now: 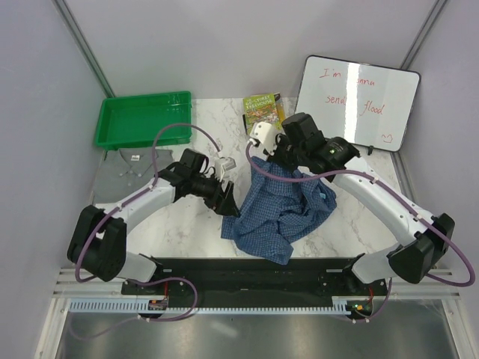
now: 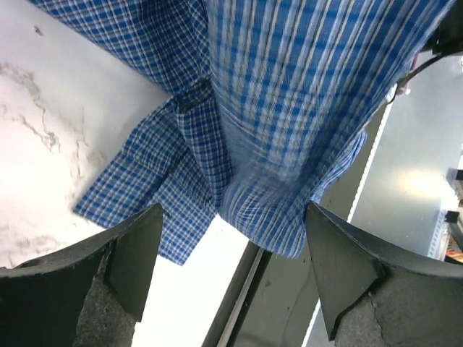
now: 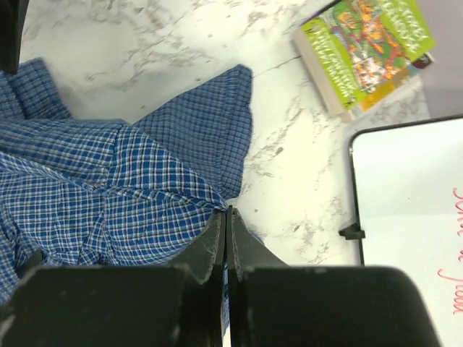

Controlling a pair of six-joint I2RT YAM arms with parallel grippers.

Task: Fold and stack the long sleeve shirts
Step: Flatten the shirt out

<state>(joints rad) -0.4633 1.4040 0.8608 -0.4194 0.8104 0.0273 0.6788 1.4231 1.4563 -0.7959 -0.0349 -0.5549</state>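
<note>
The blue checked shirt (image 1: 281,206) hangs crumpled over the middle of the marble table. My right gripper (image 3: 226,214) is shut on its cloth and holds its upper edge lifted; the same shirt (image 3: 108,188) fills the left of the right wrist view. My left gripper (image 1: 227,200) is open and empty, just left of the shirt's lower left edge; the shirt (image 2: 289,108) hangs in front of its fingers. The grey shirt (image 1: 135,166) lies folded at the table's left edge, below the tray.
A green plastic tray (image 1: 142,120) stands at the back left. A green book (image 1: 263,111) lies at the back centre and shows in the right wrist view (image 3: 362,50). A whiteboard (image 1: 358,101) with red writing leans at the back right.
</note>
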